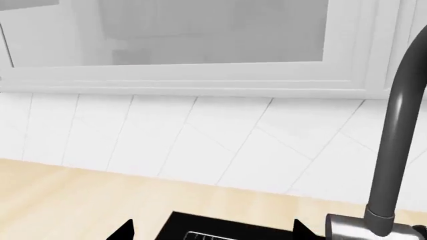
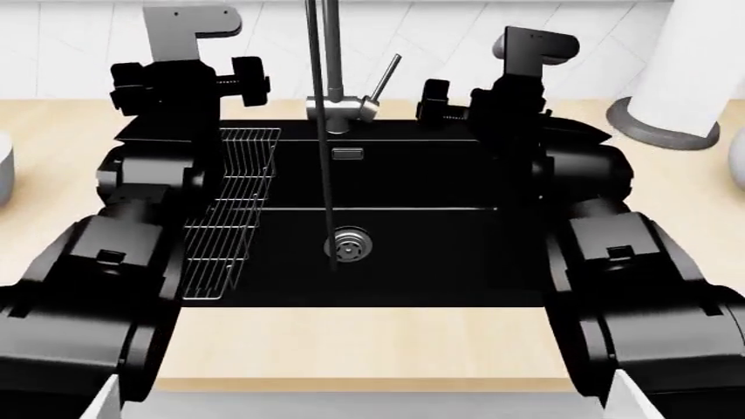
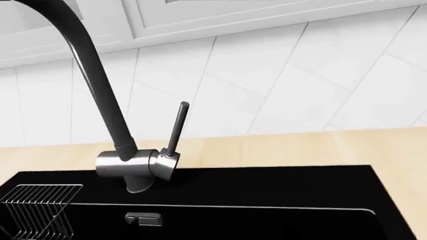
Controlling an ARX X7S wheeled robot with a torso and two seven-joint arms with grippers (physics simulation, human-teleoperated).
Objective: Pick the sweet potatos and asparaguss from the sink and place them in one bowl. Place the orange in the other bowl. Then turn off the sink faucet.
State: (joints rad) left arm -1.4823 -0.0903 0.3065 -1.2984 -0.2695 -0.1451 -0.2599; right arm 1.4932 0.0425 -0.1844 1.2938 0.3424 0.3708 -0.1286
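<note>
Both arms raised over the sink (image 2: 420, 227), faucet (image 2: 330, 70) between them
Left hand (image 2: 239, 83) and right hand (image 2: 437, 100): opening not discernible. Lever (image 3: 175, 131) stood upright beside faucet base; wire rack (image 2: 233, 209) at sink's left; no produce visible; white bowl's edge (image 2: 735, 157) on counter (image 2: 372, 345) at right

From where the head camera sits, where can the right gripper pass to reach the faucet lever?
Bare gap: between the lever and the right gripper, above the sink back rim. Bare counter along the front edge. Crowded: wire rack under the left arm, and the water stream at the drain.
</note>
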